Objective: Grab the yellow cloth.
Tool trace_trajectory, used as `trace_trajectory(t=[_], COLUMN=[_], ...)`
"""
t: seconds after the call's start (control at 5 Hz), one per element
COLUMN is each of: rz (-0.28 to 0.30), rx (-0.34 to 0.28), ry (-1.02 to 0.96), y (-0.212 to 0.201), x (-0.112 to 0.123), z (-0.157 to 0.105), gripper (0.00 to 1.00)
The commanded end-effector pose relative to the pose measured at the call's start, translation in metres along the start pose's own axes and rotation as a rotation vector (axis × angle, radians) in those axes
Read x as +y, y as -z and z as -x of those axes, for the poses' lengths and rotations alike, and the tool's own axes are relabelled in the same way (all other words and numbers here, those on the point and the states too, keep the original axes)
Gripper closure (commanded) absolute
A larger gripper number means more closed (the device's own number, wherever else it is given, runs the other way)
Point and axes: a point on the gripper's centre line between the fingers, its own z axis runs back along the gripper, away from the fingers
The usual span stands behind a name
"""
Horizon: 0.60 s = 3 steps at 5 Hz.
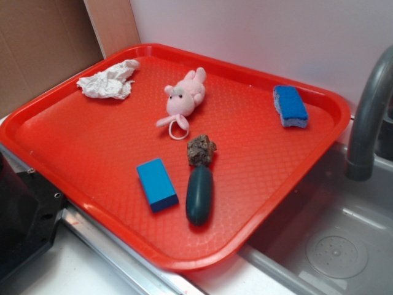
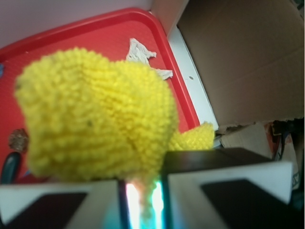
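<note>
red tray point(image 1: 73, 141) under cardboard wall | my pincer point(image 2: 143, 191) clamps yellow cloth point(image 2: 95, 124), lifted | grab looks done | next: keep hold

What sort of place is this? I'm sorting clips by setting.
Probably a toy kitchen sink counter: a grey faucet over a basin with a drain, beside a red tray holding a sponge.

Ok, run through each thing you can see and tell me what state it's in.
yellow cloth: bunched, hanging from the gripper, off the tray.
gripper: shut on the yellow cloth.
white tissue: crumpled, on the red tray.
pink plush: lying down.
blue block: lying flat.
blue sponge: lying flat.
</note>
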Motion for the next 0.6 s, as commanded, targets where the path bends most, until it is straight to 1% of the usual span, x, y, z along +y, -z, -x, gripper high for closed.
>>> trace_trajectory(t=[0.0,0.2,0.4], rz=[-0.051,-0.067,-0.069], rx=[0.041,0.06,0.057], ry=[0.09,0.077,0.082], y=[0.029,0.041,0.044], x=[-0.049,-0.052,-0.052], z=[0.001,0.004,0.006], gripper=[1.0,1.0,1.0])
